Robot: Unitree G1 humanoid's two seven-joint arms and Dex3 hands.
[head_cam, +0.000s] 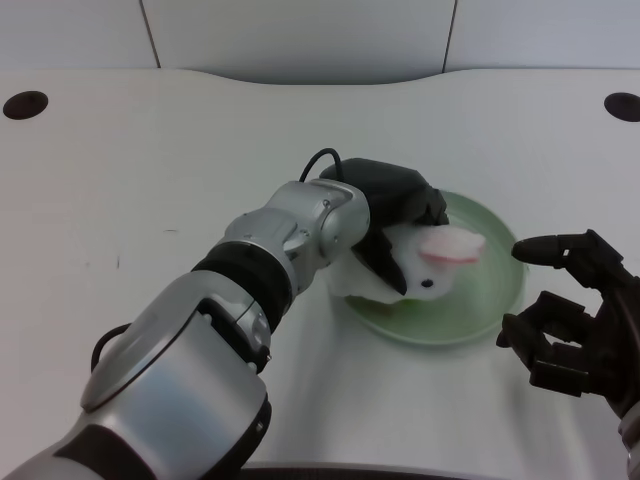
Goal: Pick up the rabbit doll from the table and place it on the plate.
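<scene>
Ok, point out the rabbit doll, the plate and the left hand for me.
rabbit doll [437,262], head view, on its white face below the pink ear.
plate [497,262], head view, on the bare green right side.
left hand [392,205], head view, on its black back.

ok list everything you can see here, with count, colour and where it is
soft white rabbit doll with pink ear: one, white and pink, in the plate, under the left hand
round pale green plate: one, pale green, right of the table's centre
white table: one, white, fills the view
dark round holes in the table: two, black, far left and far right corners
left hand: one, black, over the plate's left side, letting go of the doll
right hand: one, black, right edge, beside the plate
</scene>
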